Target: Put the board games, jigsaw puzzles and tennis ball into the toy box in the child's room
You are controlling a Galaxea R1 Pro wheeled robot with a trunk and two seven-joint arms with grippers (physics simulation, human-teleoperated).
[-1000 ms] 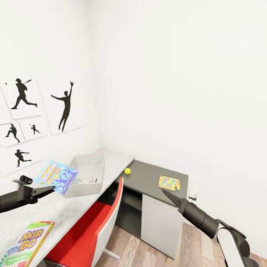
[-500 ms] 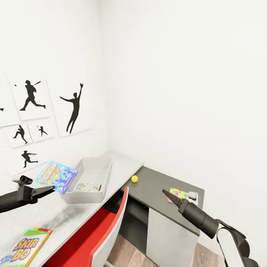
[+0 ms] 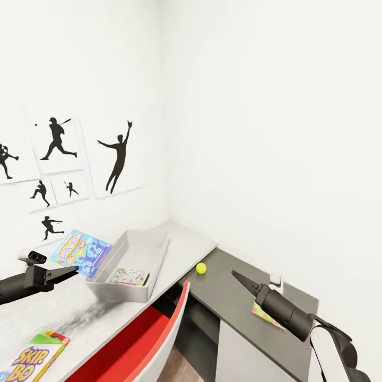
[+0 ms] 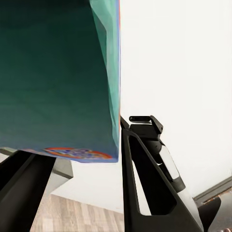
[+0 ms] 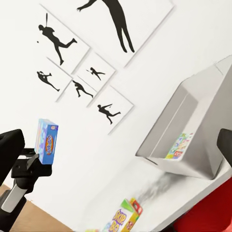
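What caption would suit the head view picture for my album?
Left hand carries a small blue board game beside the grey toy box, tennis ball waiting on the dark table section.

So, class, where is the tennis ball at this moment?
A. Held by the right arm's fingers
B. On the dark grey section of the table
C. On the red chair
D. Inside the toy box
B: the tennis ball rests on the dark grey table section, outside the toy box.

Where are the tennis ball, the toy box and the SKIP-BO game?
tennis ball [image 3: 201,268]: head view, middle of the ball.
toy box [image 3: 139,245]: head view, bare inner floor.
SKIP-BO game [image 3: 31,358]: head view, lettered top face.
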